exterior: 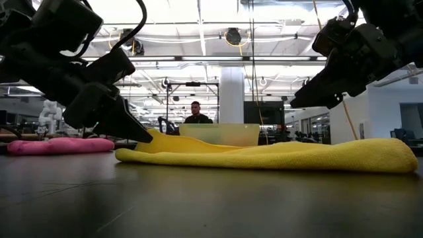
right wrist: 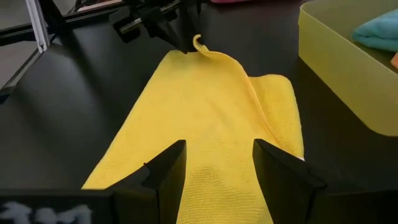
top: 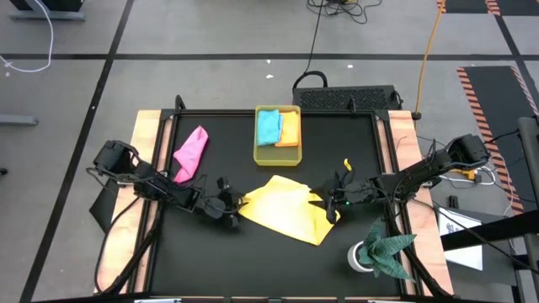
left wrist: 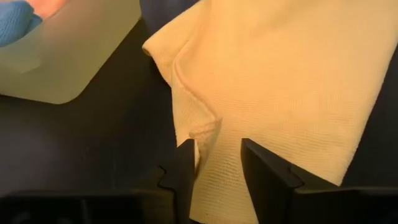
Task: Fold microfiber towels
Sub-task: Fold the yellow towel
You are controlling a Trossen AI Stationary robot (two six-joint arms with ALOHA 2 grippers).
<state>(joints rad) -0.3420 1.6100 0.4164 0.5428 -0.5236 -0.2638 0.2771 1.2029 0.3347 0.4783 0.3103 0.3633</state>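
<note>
The yellow towel (top: 290, 210) lies spread on the black table, with one flap (right wrist: 280, 112) folded over. My left gripper (top: 234, 204) is open at the towel's left corner, fingertips down on the cloth (left wrist: 219, 162). My right gripper (top: 331, 200) is open and hovers above the towel's right end (right wrist: 219, 163), clear of it in the low view (exterior: 297, 100). The pink towel (top: 192, 153) lies bunched at the back left. The light blue towel (top: 269, 126) and the orange towel (top: 290, 130) lie in the yellow tray (top: 263, 156). My left gripper touches the yellow towel at its left corner, coming slanting down from the table's left. The cloth's edge (left wrist: 214, 180) runs between the two open fingers. One finger (left wrist: 185, 168) stands against a small pucker (left wrist: 202, 130). The corner tip curls up (right wrist: 199, 43); the rest lies on the table.
A white pot with a green-leaved plant stands at the near right. The tray stands at the back middle. A person (exterior: 196, 114) sits beyond the table's far edge. Bare black table lies in front of the towel (top: 253, 261).
</note>
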